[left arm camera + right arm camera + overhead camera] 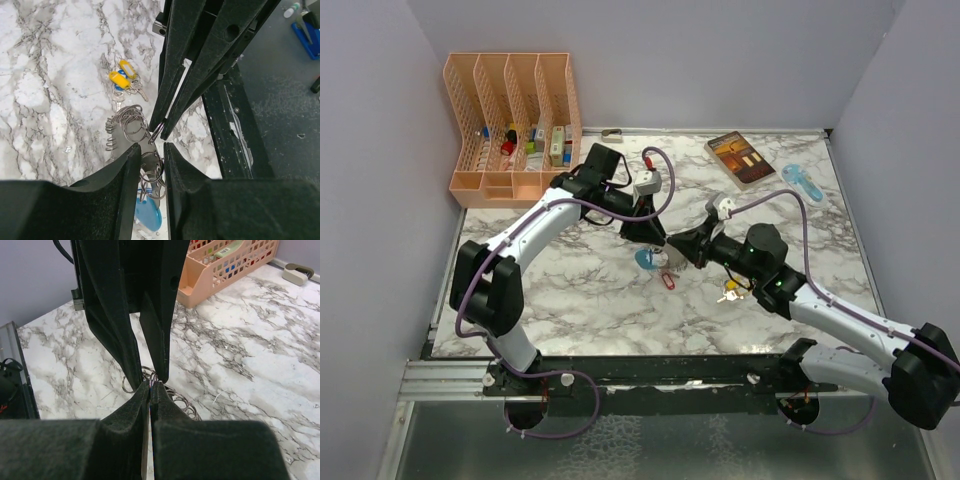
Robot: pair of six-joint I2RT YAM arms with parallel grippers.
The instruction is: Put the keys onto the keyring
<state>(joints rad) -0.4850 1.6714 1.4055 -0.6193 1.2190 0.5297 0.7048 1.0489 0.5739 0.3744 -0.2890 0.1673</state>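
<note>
The keyring [131,122] is a bunch of thin metal rings with a light-blue piece [646,260] and a red tag [668,281], held well above the marble mid-table. My right gripper [152,386] is shut on one thin ring of it. Tip to tip with it, my left gripper [151,150] has its fingers a little apart, with rings hanging loose in the gap. In the top view the left gripper [657,236] and the right gripper [677,247] almost touch. The keys [124,81], with yellow tags, lie on the table [570,300] beside the right forearm, also seen as keys [728,292].
An orange file organizer [515,125] stands at the back left. A brown book [740,158] and a light-blue object [802,182] lie at the back right. A small grey item [612,133] sits by the back wall. The black rail [235,125] edges the table's near side.
</note>
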